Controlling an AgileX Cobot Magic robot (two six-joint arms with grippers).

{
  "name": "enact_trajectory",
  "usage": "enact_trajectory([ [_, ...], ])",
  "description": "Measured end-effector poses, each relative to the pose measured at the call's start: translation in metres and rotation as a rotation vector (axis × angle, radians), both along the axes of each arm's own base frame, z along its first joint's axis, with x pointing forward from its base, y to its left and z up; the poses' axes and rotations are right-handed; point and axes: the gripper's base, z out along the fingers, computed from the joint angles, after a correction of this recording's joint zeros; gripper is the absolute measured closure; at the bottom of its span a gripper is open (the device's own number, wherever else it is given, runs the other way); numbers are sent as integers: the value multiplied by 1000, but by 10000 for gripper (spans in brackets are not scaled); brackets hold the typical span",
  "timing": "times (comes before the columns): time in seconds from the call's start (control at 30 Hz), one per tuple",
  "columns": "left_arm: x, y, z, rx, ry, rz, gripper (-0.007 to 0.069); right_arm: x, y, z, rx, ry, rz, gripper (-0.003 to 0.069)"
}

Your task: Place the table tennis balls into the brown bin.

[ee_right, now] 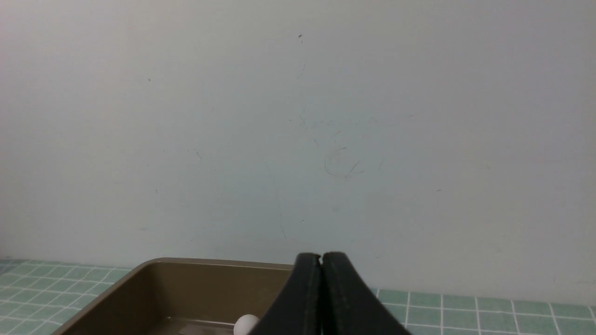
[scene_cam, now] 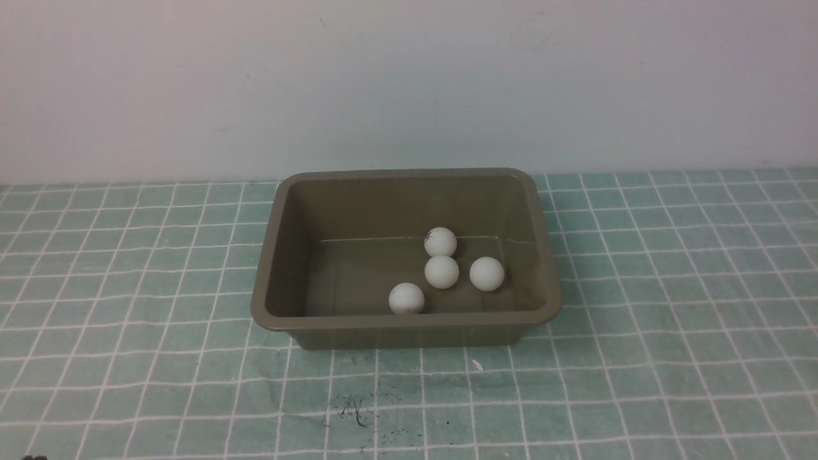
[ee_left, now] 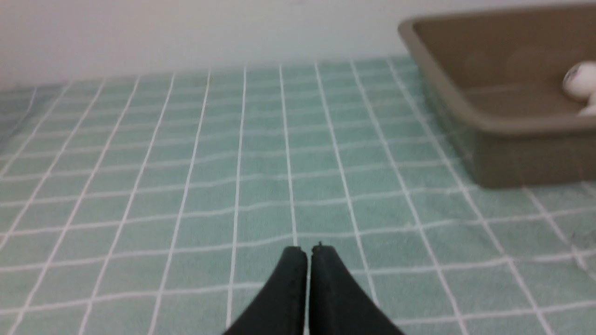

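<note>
The brown bin point(scene_cam: 268, 255) stands in the middle of the checked cloth, its open top facing up. Several white table tennis balls lie on its floor toward the front right: one with a dark mark point(scene_cam: 440, 242), one just in front of it point(scene_cam: 441, 272), one to the right point(scene_cam: 487, 274) and one near the front wall point(scene_cam: 406, 298). Neither arm shows in the front view. My left gripper point(ee_left: 308, 248) is shut and empty above bare cloth, with the bin point(ee_left: 447, 83) off to one side. My right gripper point(ee_right: 321, 255) is shut and empty, facing the wall beyond the bin point(ee_right: 153, 284).
A pale wall point(scene_cam: 409, 83) rises just behind the bin. The green checked cloth point(scene_cam: 128, 358) covers the whole table. Dark scuff marks point(scene_cam: 358, 409) and a small white fleck point(scene_cam: 477, 365) lie on the cloth in front of the bin.
</note>
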Motion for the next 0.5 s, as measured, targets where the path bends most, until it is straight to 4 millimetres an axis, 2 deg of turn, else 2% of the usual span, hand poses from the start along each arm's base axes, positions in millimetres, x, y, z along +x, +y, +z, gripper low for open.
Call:
enact_trajectory([
  [0.5, 0, 0, 0, 11, -6, 2, 629, 0, 0, 0, -1, 2, 0, 672],
])
